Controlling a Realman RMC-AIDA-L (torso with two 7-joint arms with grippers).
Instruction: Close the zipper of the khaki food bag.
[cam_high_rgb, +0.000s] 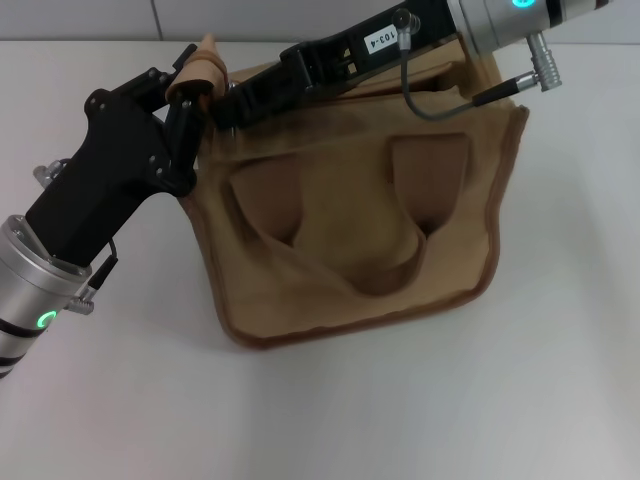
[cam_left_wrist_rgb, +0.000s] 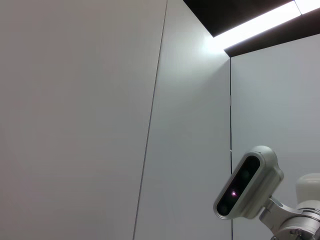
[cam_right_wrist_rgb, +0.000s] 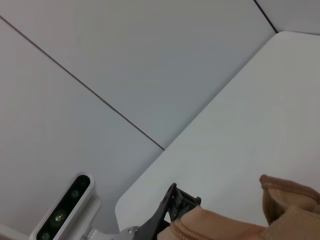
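The khaki food bag (cam_high_rgb: 455, 255) stands upright on the white table (cam_high_rgb: 400, 420), one wide handle loop hanging down its front. My left gripper (cam_high_rgb: 195, 88) is at the bag's far left top corner, shut on a tan end tab (cam_high_rgb: 207, 55) that sticks up above it. That gripper also shows in the right wrist view (cam_right_wrist_rgb: 172, 206) against tan fabric (cam_right_wrist_rgb: 225, 227). My right gripper (cam_high_rgb: 222, 105) reaches in from the upper right along the bag's top edge and ends right beside the left gripper. The zipper is hidden behind the right arm.
The right arm (cam_high_rgb: 400, 40) and its grey cable (cam_high_rgb: 440, 105) lie across the bag's top edge. A grey wall (cam_high_rgb: 100, 20) runs behind the table. The left wrist view shows only wall, a ceiling light and a camera housing (cam_left_wrist_rgb: 247, 187).
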